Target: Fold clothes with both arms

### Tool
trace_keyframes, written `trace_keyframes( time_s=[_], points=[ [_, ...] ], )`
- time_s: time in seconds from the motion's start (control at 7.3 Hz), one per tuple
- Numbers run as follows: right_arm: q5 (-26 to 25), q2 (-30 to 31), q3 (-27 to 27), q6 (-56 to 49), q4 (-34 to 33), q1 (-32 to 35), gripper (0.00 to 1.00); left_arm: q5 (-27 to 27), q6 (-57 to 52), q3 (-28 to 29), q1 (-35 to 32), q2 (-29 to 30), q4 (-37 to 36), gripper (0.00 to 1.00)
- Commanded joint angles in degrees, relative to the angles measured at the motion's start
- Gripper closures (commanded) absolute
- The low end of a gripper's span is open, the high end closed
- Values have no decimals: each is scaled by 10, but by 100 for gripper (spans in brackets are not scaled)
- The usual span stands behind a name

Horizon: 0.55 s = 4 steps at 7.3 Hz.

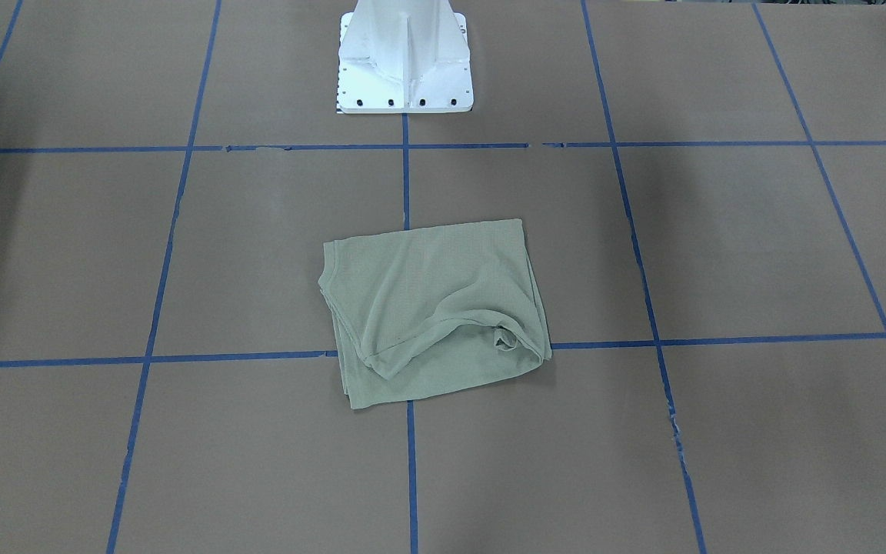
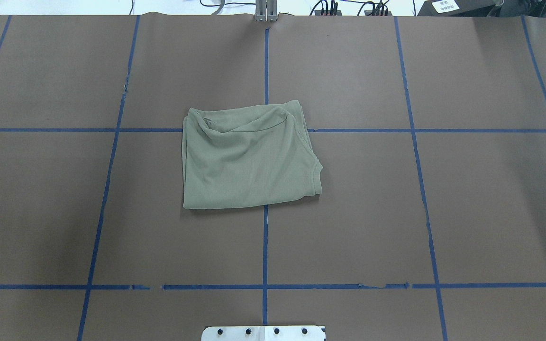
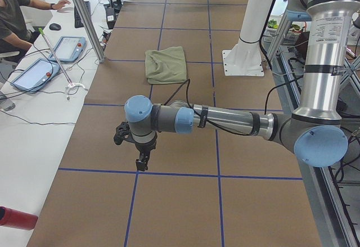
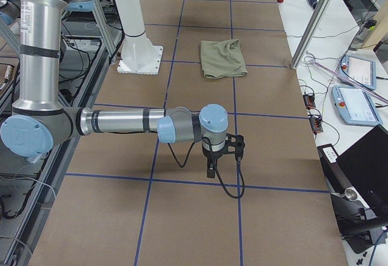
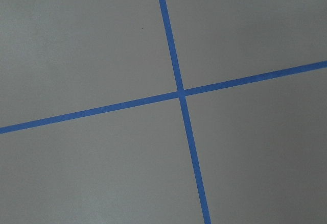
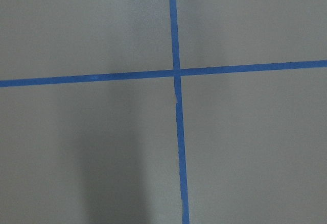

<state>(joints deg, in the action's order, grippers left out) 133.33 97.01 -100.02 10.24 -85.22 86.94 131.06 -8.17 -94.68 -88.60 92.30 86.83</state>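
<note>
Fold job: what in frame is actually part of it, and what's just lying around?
Job:
- pale sage-green knit shirt, roughly folded on the brown table
- grey-and-silver left arm
- grey-and-silver right arm

Lying about:
- white metal pedestal base
- blue tape grid
- grey control tablets
- red cylinder
- seated person
</note>
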Motion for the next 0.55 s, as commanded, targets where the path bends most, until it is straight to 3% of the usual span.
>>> trace_keyframes(
  time_s=[0.0,0.41],
  points=[
    [3,12,-1,-58,-3,0,0,-1,0,-2,0,0,0,0],
    [4,12,0,-58,-2,-1,0,3,3,-2,0,0,-1,0]
  ],
)
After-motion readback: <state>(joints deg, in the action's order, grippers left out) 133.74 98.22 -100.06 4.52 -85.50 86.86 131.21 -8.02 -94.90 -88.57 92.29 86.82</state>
